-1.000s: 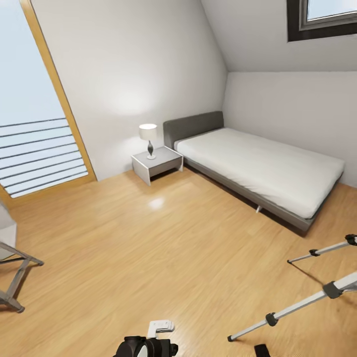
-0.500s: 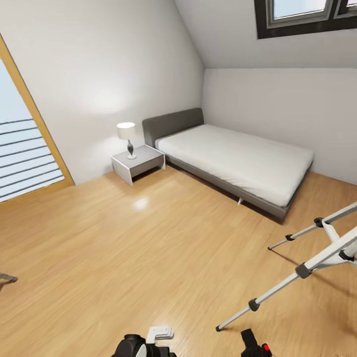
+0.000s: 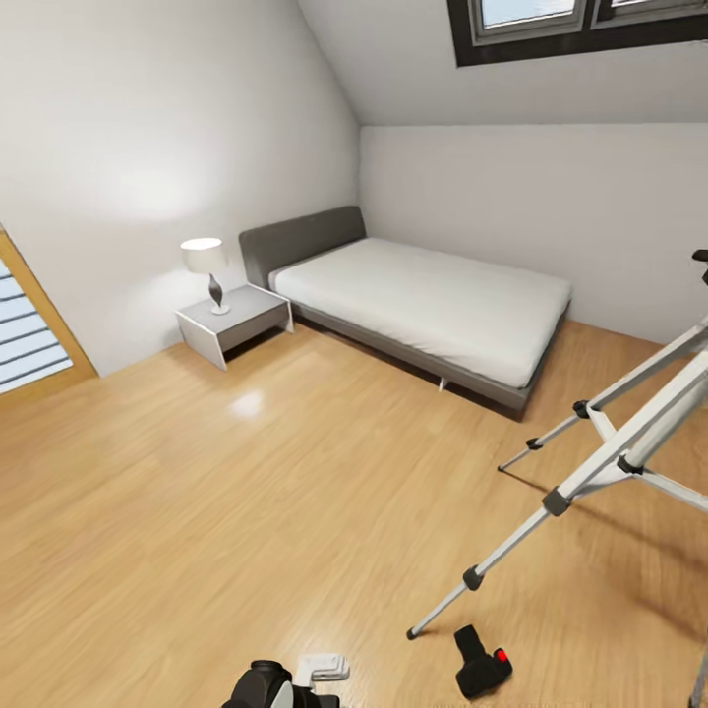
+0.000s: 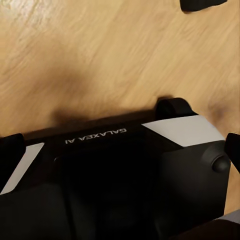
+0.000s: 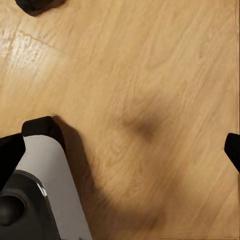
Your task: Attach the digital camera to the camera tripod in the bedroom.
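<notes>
While I hold the head view across the bedroom, the digital camera [image 3: 482, 667] lies on the wood floor [image 3: 246, 511] near the bottom of the frame, its red button showing, just beside the foot of the nearest leg of the camera tripod [image 3: 610, 462]. That tripod stands at the right, two silver legs splayed toward me and its head cut off by the frame edge, so I cannot see the mount. Camera and tripod are apart, and nothing holds the camera; I judge the task barely begun, with the room reached and both items located, while the pick-up, the lift and the seating on the tripod head all remain. Beyond them sit the grey bed [image 3: 423, 305], the white nightstand [image 3: 234, 320] and its lamp [image 3: 205, 270]. From either wrist view I see floor and parts of the robot's dark base, and I cannot tell whether the left or the right end effector is spread or closed.
</notes>
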{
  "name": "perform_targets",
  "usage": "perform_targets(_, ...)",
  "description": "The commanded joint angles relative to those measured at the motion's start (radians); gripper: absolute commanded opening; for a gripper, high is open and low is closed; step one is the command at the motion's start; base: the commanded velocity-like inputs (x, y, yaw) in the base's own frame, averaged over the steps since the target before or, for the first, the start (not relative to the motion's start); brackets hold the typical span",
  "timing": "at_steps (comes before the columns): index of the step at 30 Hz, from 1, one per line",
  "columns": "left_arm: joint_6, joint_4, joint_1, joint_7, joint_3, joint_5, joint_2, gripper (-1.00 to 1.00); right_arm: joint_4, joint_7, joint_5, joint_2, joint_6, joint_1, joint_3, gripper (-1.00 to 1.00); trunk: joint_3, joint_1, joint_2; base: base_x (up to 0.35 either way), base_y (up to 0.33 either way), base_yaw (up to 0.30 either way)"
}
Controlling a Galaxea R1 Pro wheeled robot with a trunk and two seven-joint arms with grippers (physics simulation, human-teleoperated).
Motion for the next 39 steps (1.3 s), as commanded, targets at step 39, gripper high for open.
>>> perform_targets(39, 0.158, -0.032, -0.168, 0.071, -0.182, -0.004, 0.001, 1.00, -0.501, 0.002, -0.011, 0.007, 0.623, -0.216, -0.076, 1.00, -0.164, 0.150, -0.274, 0.000, 0.000, -0.231)
